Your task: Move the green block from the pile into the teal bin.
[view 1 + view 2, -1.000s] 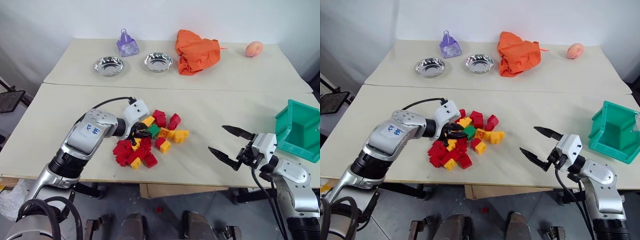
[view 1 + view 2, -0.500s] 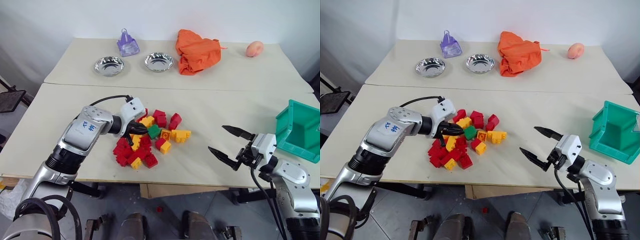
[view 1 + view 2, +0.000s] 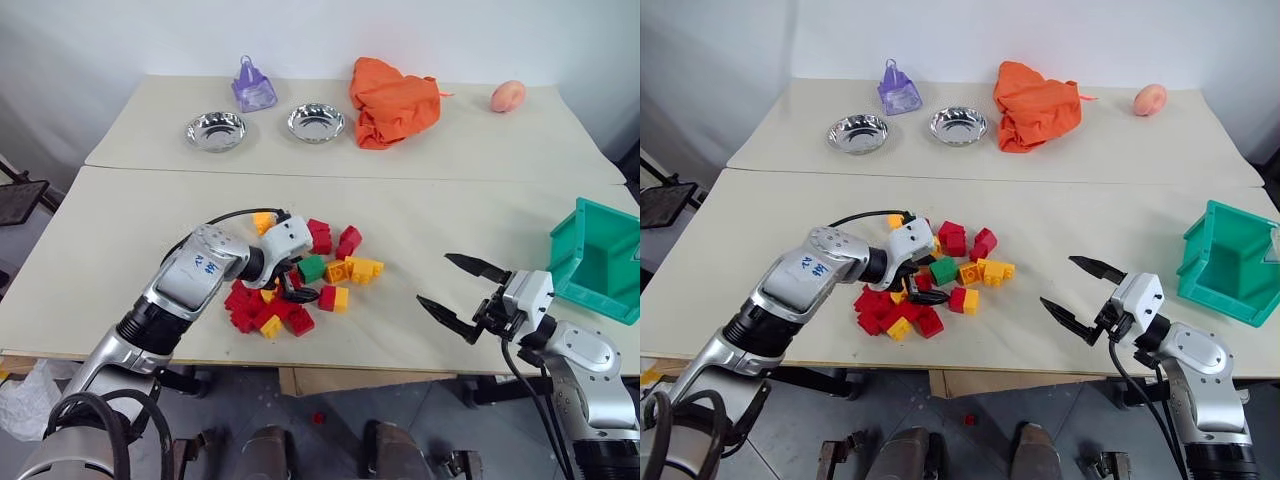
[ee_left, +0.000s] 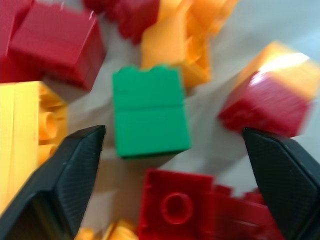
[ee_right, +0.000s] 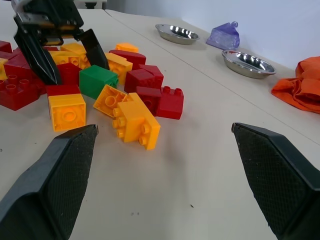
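Hovering low over the pile (image 3: 295,285), the left gripper (image 3: 293,287) has its two black fingers spread wide and empty, one fingertip (image 4: 75,165) near each side of the green block (image 4: 149,112) without touching it. That brick lies on the table (image 3: 130,230) near the pile's middle, with a red brick (image 4: 172,207) just in front of it between the fingers and yellow bricks (image 4: 182,45) right behind it; a red-and-yellow pair (image 4: 267,97) sits close by. Off to the right, near the table's front edge, the right gripper (image 3: 458,296) hangs level above the bare top, jaws fully apart and holding nothing, pointing toward the bricks. The teal bin (image 3: 600,260) stands at the right edge of the near table, well apart from the pile, its low side turned inward. Farther back, on the second table, two steel bowls (image 3: 216,130) sit side by side, a purple pouch (image 3: 253,88) behind them, a crumpled orange cloth (image 3: 393,102) to their right, and a peach (image 3: 507,96) near the far right corner.
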